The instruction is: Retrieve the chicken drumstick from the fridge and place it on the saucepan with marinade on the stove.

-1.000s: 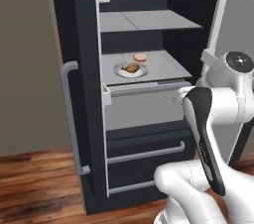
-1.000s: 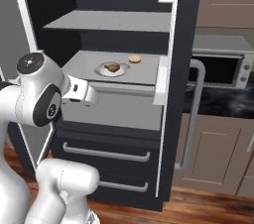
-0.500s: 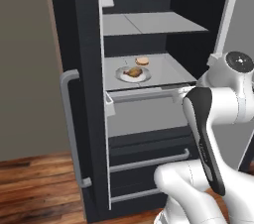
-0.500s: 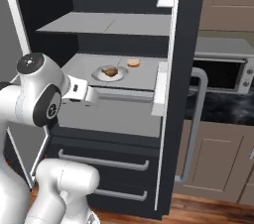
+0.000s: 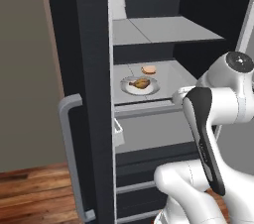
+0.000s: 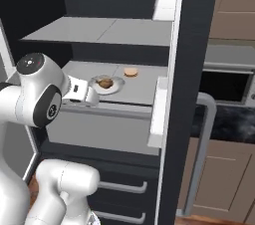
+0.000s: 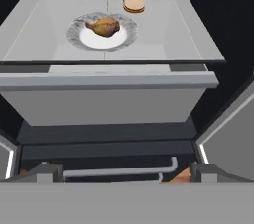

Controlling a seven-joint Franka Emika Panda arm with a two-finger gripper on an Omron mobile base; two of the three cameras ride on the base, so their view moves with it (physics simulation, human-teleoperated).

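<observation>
Grey shelves fill the open black fridge (image 5: 89,69) in front of me, with a grey bin under the middle shelf. On that shelf the chicken drumstick (image 7: 103,26) lies on a white plate (image 7: 84,37), and a small round bun (image 7: 134,4) sits just behind it. My gripper (image 7: 119,173) hangs before the bin with fingers spread wide, holding nothing.

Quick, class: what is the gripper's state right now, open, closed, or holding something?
Gripper: open, holding nothing; it sits at the front of the fridge shelf, short of the chicken drumstick on its plate.
</observation>
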